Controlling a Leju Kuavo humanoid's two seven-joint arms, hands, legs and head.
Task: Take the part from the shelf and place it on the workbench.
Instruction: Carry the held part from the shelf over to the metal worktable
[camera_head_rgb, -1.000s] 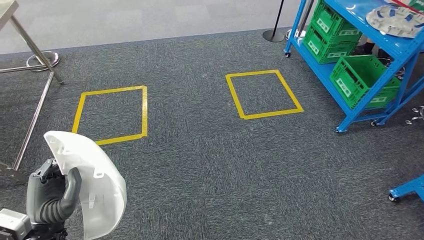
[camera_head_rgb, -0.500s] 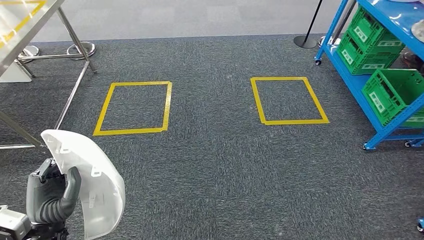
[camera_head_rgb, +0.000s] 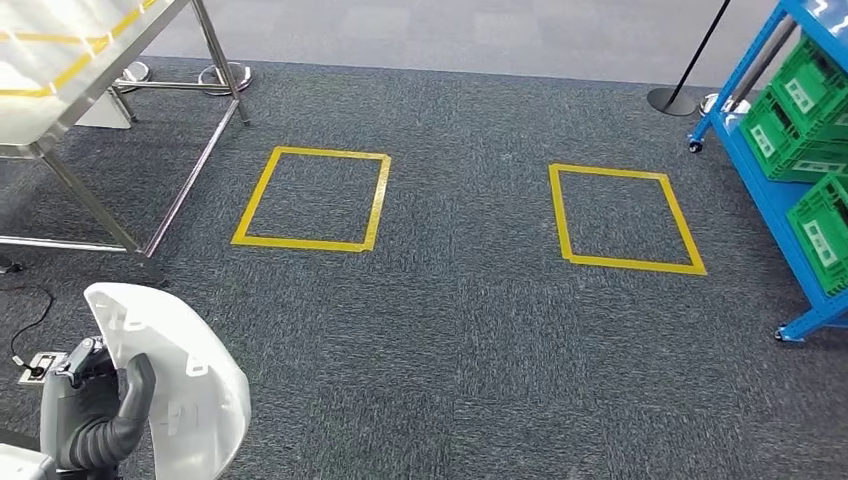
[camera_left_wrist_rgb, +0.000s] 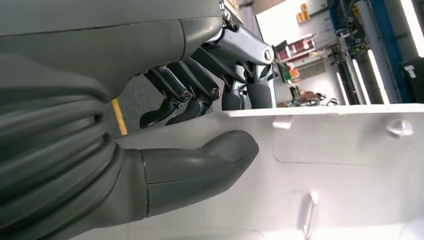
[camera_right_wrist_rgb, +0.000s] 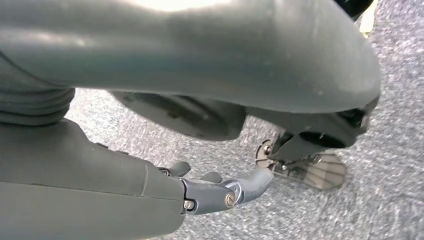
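Note:
The part is a white curved plastic shell (camera_head_rgb: 190, 390) at the lower left of the head view. My left hand (camera_head_rgb: 95, 415) grips it by its edge, thumb on the inner face and fingers behind. The left wrist view has the same hold up close: the thumb of my left hand (camera_left_wrist_rgb: 200, 160) presses on the white shell (camera_left_wrist_rgb: 340, 170) and the dark fingers hook over its rim. The steel workbench (camera_head_rgb: 60, 60) stands at the far left, apart from the shell. My right hand (camera_right_wrist_rgb: 190, 65) hangs over the carpet with its fingers apart and nothing in it.
The blue shelf (camera_head_rgb: 775, 215) with green crates (camera_head_rgb: 800, 100) is at the right edge. Two yellow tape squares (camera_head_rgb: 310, 243) (camera_head_rgb: 625, 263) mark the grey carpet. A stanchion base (camera_head_rgb: 672, 100) stands near the shelf. A floor socket with a cable (camera_head_rgb: 35, 365) lies by my left hand.
The camera has turned left: the workbench has come further into view and the shelf has slid towards the right edge. My left hand keeps the same hold on the shell.

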